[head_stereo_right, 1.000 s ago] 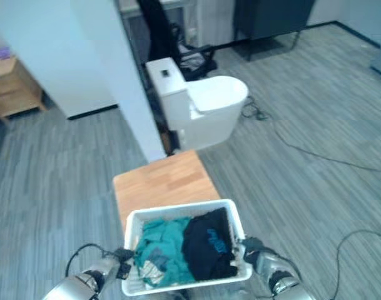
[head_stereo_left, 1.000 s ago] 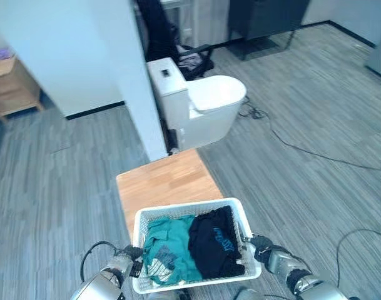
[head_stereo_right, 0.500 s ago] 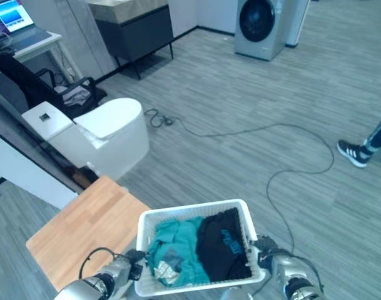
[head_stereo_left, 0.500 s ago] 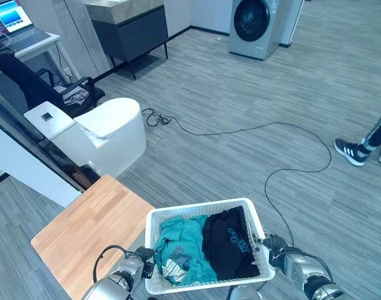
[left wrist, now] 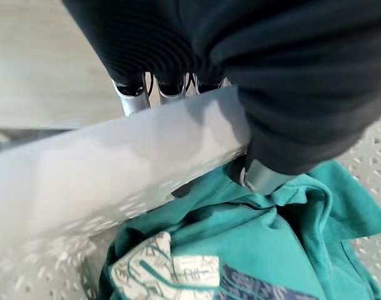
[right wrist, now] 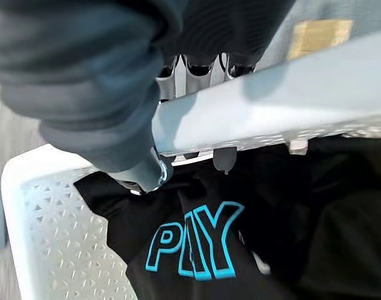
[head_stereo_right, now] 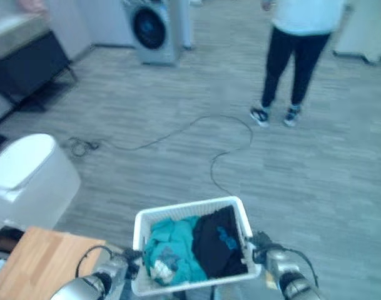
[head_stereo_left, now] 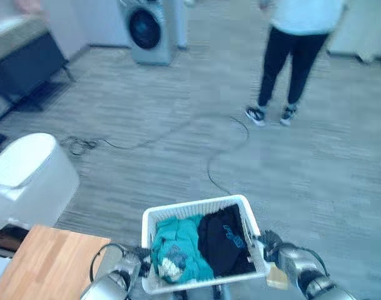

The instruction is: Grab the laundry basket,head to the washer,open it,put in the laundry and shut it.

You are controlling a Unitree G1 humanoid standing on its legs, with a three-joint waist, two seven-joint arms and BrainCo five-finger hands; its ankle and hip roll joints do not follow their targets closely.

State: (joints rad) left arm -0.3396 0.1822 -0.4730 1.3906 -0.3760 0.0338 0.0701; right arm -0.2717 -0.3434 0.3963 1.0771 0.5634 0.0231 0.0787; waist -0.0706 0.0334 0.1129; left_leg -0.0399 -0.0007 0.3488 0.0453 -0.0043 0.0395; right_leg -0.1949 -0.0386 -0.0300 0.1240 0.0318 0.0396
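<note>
Laundry basket: the white perforated laundry basket [head_stereo_left: 199, 212] is being carried above the grey floor [head_stereo_left: 328, 169], between the two hands, low in the head views.
Laundry: a teal garment [head_stereo_left: 177, 247] is lying in the basket's left half with a pale print on it; a black garment [head_stereo_left: 223, 240] is filling the right half.
Writing: large teal outlined letters are showing on the black garment in the right wrist view; I am not reading them off.
Left hand: the left hand [left wrist: 177, 84] is gripping the basket's left rim, its fingers [left wrist: 131, 94] curling over the outside of the rim and its thumb [left wrist: 259, 175] pressing inside, against the teal garment.
Right hand: the right hand [right wrist: 146, 156] is clamping the basket's right rim, fingers [right wrist: 203, 65] outside, thumb inside over the black garment.
Tag: a tan tag [right wrist: 318, 34] is showing just past the right rim.
Washer: the silver front-loading washer [head_stereo_left: 149, 28] with a dark round door is standing well apart from the basket, at the far left of the room.
Person: a person [head_stereo_left: 296, 53] in dark trousers and sneakers is standing on the floor to the washer's right.
Cable: a black cable [head_stereo_left: 215, 162] is snaking over the floor between the person and the basket.
Toilet: a white toilet [head_stereo_left: 27, 178] is sitting at the left.
Worktop: a wooden worktop [head_stereo_left: 43, 265] is lying just left of the basket.
Cabinet: a dark cabinet [head_stereo_left: 24, 59] is standing far left.
</note>
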